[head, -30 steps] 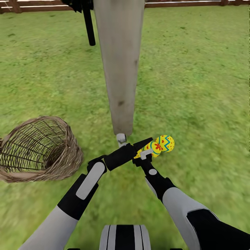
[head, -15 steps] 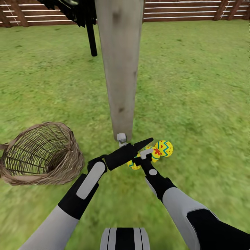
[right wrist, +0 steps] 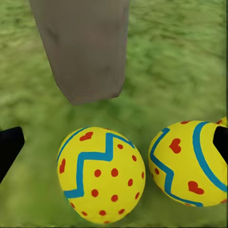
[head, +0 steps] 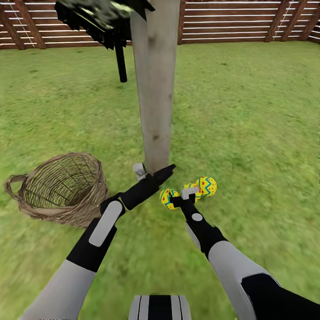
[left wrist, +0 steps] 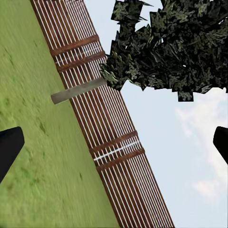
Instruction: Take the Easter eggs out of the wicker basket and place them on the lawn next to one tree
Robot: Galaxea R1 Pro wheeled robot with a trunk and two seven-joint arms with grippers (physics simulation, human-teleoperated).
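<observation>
Three yellow Easter eggs lie on the lawn (head: 249,111) right at the foot of the pale tree (head: 155,89): one egg (head: 169,198) nearest the trunk, a middle egg (head: 193,187) partly behind my right gripper (head: 183,197), and an outer egg (head: 207,186). In the right wrist view two eggs (right wrist: 100,175) (right wrist: 190,161) rest on grass ahead of the open right gripper (right wrist: 114,142), with the trunk base (right wrist: 85,47) behind them. My left gripper (head: 153,171) hovers open by the trunk base; in its wrist view the fingertips (left wrist: 9,152) stand wide apart. The wicker basket (head: 62,186) sits to the left, with no egg showing inside.
A dark tree with a thin black trunk (head: 120,62) stands behind the pale one. A brown slatted fence (head: 231,20) closes off the far side of the garden. Open grass stretches to the right and in front of the eggs.
The head camera has tilted up, bringing more of the fence into view. My left gripper has swung left, away from the right gripper, uncovering the egg nearest the trunk.
</observation>
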